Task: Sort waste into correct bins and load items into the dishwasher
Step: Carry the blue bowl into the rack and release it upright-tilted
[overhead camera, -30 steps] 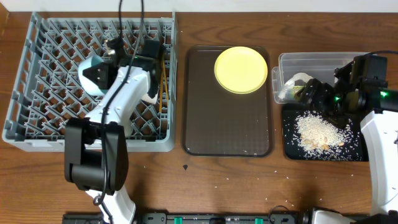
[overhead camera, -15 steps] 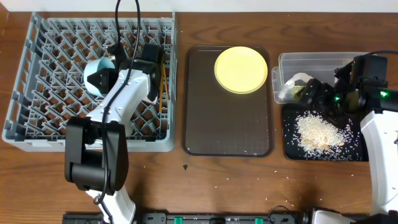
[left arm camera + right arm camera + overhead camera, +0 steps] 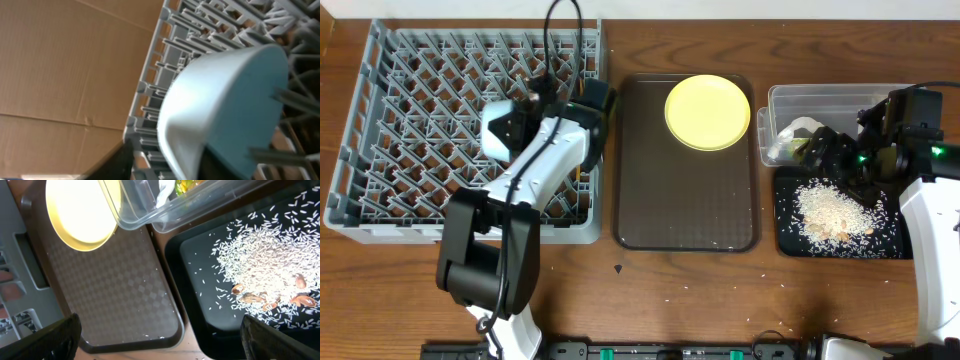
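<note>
L gripper (image 3: 525,112) was letting go of the rim of the light blue bowl (image 3: 500,132), which was tipped on its side among the pegs of the grey dish rack (image 3: 400,120), in the rack's right half (wrist cam showed the rim betw. dark fingers (image 3: 120,160)). Couldn't tell if the bowl rested on the pegs. R gripper (image 3: 820,150) hung w/ its fingers (image 3: 50,340) spread wide, holding nothing, above where the clear tub (image 3: 820,100) met the black tray (image 3: 790,240). Rice grains (image 3: 830,210) lay in the black tray. The yellow plate (image 3: 707,112) sat at the far end of the brown serving tray (image 3: 685,200).
</note>
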Robot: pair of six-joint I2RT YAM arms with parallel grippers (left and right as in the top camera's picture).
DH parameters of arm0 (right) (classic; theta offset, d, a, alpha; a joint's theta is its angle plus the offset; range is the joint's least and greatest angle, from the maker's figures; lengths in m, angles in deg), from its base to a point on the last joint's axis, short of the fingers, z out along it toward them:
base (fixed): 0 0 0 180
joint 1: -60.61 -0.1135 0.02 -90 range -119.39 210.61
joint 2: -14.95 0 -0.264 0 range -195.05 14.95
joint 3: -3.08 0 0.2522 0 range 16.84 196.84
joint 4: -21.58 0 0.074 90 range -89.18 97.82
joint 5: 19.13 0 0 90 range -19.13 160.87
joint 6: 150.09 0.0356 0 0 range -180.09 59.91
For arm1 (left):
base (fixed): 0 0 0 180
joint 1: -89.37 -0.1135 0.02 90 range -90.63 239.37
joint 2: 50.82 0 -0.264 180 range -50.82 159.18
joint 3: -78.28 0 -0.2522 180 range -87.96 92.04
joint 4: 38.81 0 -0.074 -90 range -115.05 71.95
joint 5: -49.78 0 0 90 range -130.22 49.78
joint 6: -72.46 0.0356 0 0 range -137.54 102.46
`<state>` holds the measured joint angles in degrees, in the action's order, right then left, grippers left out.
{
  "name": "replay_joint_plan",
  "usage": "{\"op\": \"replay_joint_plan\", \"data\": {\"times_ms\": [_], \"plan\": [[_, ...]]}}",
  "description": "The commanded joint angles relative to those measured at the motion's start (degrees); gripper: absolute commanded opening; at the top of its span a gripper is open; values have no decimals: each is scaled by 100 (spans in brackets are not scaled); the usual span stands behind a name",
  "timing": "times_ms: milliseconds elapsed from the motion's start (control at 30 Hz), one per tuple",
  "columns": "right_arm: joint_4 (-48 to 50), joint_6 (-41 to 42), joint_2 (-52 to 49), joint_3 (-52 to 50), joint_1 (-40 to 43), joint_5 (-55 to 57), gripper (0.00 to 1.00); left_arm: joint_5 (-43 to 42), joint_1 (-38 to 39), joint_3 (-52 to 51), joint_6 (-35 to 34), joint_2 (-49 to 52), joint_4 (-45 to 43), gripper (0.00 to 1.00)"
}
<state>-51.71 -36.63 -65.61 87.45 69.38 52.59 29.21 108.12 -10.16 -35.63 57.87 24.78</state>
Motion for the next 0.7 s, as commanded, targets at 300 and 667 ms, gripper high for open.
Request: {"op": "replay_joint_plan", "data": {"times_ms": [300,667], "plan": [[-9,24,52,52,-59,-42,99,-719,654,24,-57,-1045,63,63],[-9,24,52,52,-59,-42,99,-6199,815,44,-59,-1961,-1058,62]]}}
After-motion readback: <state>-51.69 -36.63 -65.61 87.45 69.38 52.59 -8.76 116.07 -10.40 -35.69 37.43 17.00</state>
